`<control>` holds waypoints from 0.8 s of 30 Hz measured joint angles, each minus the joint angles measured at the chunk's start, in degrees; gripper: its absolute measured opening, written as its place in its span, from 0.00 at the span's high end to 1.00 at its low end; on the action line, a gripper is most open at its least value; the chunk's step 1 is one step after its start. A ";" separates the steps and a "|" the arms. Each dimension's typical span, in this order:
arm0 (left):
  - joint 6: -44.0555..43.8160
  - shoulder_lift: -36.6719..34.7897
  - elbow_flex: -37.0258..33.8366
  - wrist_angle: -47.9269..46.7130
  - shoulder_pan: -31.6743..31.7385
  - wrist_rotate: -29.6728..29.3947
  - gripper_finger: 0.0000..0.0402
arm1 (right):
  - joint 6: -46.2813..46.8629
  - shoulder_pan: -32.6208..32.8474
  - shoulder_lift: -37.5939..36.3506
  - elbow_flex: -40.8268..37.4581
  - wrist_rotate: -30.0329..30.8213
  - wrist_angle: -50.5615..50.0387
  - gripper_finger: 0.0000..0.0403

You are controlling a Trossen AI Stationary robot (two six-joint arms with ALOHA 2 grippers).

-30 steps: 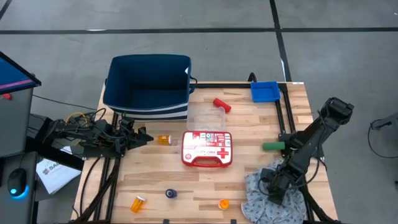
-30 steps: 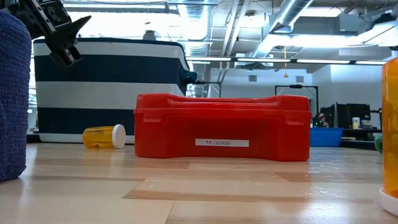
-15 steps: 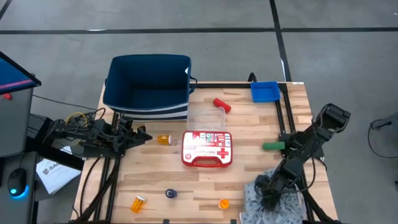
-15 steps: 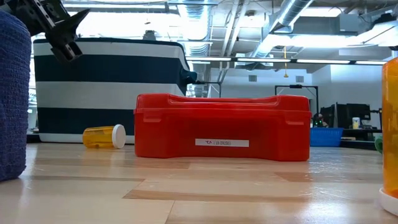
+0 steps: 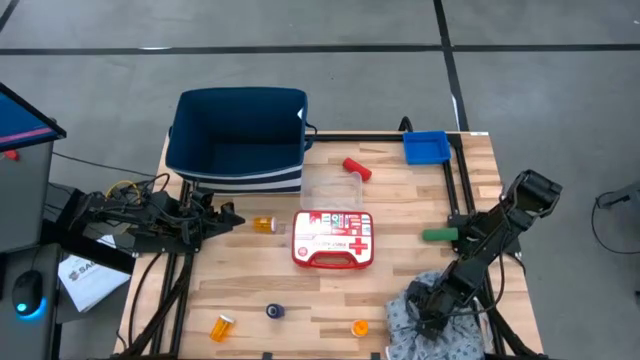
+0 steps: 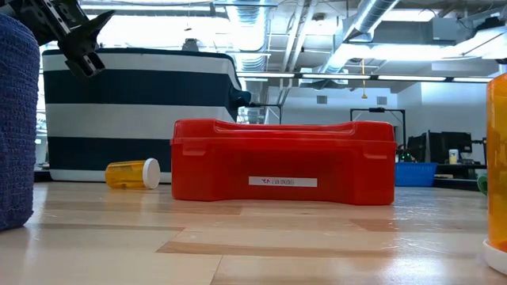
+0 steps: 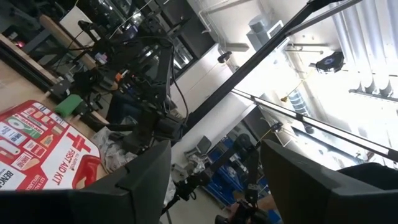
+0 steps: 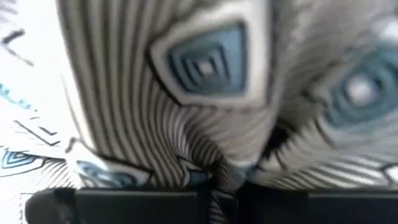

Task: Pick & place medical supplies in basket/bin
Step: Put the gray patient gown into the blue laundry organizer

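The grey-white patterned cloth [image 5: 445, 322] lies crumpled on the table's near right corner, with my right gripper [image 5: 424, 316] down on it and shut on it. My left gripper [image 5: 226, 218] hangs open at the table's left edge, holding nothing, and shows at the low view's upper left [image 6: 79, 39]. Orange pill bottles lie left of the case [image 5: 263, 224] and near the front edge [image 5: 222, 326] [image 5: 360, 327]. A dark blue cylinder [image 5: 275, 312], a red one [image 5: 357, 169] and a green one [image 5: 438, 235] lie on the wood. The navy basket [image 5: 240, 140] and the blue bin [image 5: 425, 147] stand at the far edge. My right gripper pinches a raised fold of the cloth [image 8: 227, 168] between its two fingers, which come steeply from above. The fold is gathered into the narrow gap between them. The rest of the cloth [image 8: 205, 74] lies on the table below.
The red-and-white first-aid case [image 5: 333, 238] lies in the table's middle, with a clear plastic box [image 5: 330, 187] just beyond it. A dark metal frame [image 5: 455, 190] runs along the table's right side. A monitor and cables stand off the left edge.
My right gripper has sunk onto the cloth while going toward the table's near edge and a little leftward. The cloth under it has bunched slightly toward the left.
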 joint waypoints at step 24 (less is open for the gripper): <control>0.02 0.00 0.01 0.01 0.01 0.00 0.40 | 0.61 1.09 -5.33 26.50 12.57 -33.65 0.97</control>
